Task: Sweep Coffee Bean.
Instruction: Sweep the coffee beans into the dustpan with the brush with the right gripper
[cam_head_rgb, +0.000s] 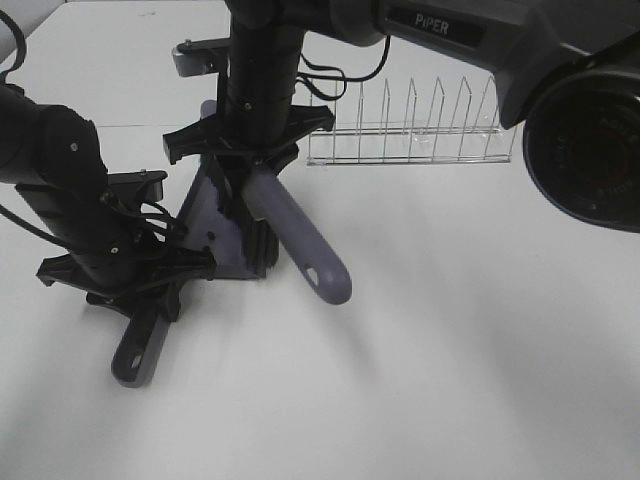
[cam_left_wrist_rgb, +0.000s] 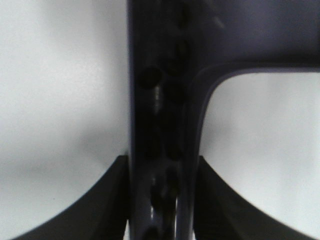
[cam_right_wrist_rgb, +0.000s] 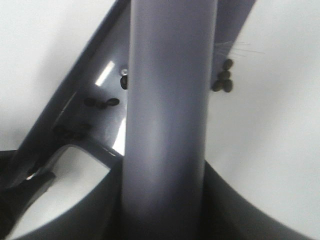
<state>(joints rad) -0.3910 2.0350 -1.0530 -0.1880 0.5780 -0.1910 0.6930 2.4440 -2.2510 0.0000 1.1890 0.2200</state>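
Two tools gripped over white table | left pincer: clamps handle of grey-purple dustpan | right pincer: clamps brush handle, slanted across dustpan | coffee bean: several inside dustpan, four clustered on table just beside brush | wire rack: behind, apart

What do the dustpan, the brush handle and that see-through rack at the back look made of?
Dustpan: probably moulded plastic, grey-purple and glossy; it carries a bright glare patch. Brush handle: likely the same plastic, smooth, soft sheen, moulded hanging hole. Rack: thin metal wire; the table shows through it.
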